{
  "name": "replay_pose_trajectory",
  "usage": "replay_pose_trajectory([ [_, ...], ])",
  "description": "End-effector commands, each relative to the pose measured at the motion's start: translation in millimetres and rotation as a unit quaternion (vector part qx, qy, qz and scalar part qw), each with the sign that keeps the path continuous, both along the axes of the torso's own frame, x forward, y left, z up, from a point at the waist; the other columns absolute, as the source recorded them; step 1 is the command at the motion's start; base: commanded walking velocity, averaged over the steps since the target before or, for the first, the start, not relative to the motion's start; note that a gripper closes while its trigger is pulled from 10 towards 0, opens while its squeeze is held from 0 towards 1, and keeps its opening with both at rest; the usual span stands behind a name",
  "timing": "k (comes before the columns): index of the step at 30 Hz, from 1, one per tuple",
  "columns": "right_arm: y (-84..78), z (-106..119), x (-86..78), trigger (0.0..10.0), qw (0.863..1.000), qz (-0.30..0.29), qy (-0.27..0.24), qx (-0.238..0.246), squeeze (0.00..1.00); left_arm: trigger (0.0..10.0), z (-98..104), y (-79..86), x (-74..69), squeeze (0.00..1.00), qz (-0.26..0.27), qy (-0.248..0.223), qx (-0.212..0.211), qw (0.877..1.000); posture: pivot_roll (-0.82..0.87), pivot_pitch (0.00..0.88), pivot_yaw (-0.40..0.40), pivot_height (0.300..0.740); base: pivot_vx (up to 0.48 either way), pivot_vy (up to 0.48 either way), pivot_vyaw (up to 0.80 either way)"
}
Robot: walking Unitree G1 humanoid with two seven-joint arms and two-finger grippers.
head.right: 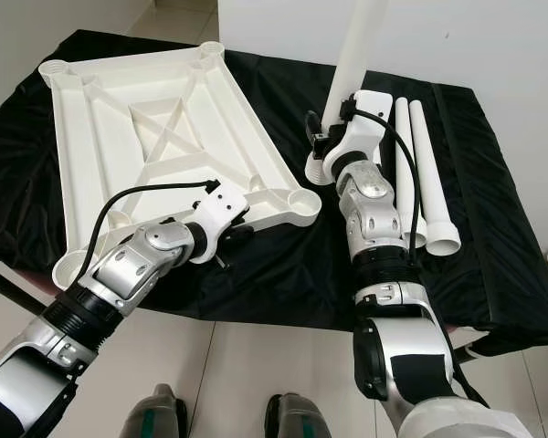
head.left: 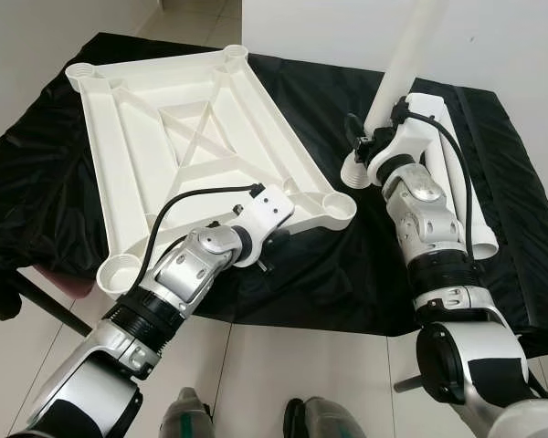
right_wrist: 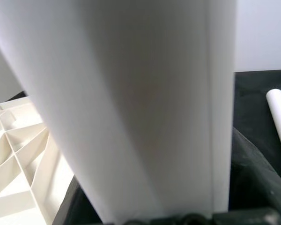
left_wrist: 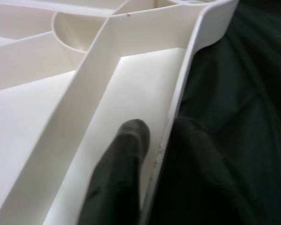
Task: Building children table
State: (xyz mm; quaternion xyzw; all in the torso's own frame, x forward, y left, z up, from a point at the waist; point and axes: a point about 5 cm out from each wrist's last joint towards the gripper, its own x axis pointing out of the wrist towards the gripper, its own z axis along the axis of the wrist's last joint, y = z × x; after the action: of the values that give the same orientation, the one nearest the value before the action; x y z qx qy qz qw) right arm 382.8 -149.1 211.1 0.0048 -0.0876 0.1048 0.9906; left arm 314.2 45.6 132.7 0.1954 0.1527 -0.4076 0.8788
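Right hand (head.left: 373, 146) grips a leg (head.left: 404, 64), near-upright, flared end down, just right of the tabletop's (head.left: 164, 137) near-right socket (head.left: 336, 204). Left hand (left_wrist: 152, 154) pinches the tabletop rim, upside down on the worktop (head.left: 365, 274).

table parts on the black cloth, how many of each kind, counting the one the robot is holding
white tabletop, upside down: 1
white leg held upright in the right gripper, its flared end down near a corner socket: 1
white legs lying on the cloth: 3
total: 5 parts

The left gripper has its jaws closed on the tabletop's edge wall.
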Motion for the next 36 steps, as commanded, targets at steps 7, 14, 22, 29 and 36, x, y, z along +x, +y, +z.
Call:
replay_pose_trajectory([
  [7, 5.7, -5, -5.6, 10.0, 1.000, 0.028, 0.007, -0.007, 0.00, 10.0, 11, 0.2, -2.1, 0.00, -0.043, 0.015, -0.009, 0.999, 0.02, 0.045, -0.046, 0.740, 0.000, 0.000, 0.00],
  [14, 10.0, -12, -10.0, 10.0, 0.999, 0.041, 0.018, -0.010, 0.00, 10.0, 28, 2.7, 0.6, 0.00, -0.024, -0.001, -0.045, 0.999, 0.02, 0.046, -0.051, 0.740, 0.000, 0.000, 0.00],
  [22, 10.7, -20, -15.2, 10.0, 0.997, 0.061, 0.031, -0.025, 0.00, 10.0, 65, 8.0, 1.8, 0.00, -0.003, -0.046, -0.132, 0.990, 0.02, 0.046, -0.073, 0.740, 0.000, 0.000, 0.00],
  [29, 8.3, -27, -16.7, 10.0, 0.995, 0.071, 0.044, -0.046, 0.00, 10.0, 73, 12.1, 1.7, 0.00, 0.017, -0.061, -0.144, 0.988, 0.01, 0.045, -0.074, 0.740, 0.000, 0.000, 0.00],
  [36, 6.5, -35, -21.3, 10.0, 0.994, 0.079, 0.057, -0.054, 0.00, 10.0, 78, 12.9, -0.4, 0.00, 0.046, -0.059, -0.183, 0.980, 0.01, 0.046, -0.070, 0.740, 0.000, 0.000, 0.00],
])
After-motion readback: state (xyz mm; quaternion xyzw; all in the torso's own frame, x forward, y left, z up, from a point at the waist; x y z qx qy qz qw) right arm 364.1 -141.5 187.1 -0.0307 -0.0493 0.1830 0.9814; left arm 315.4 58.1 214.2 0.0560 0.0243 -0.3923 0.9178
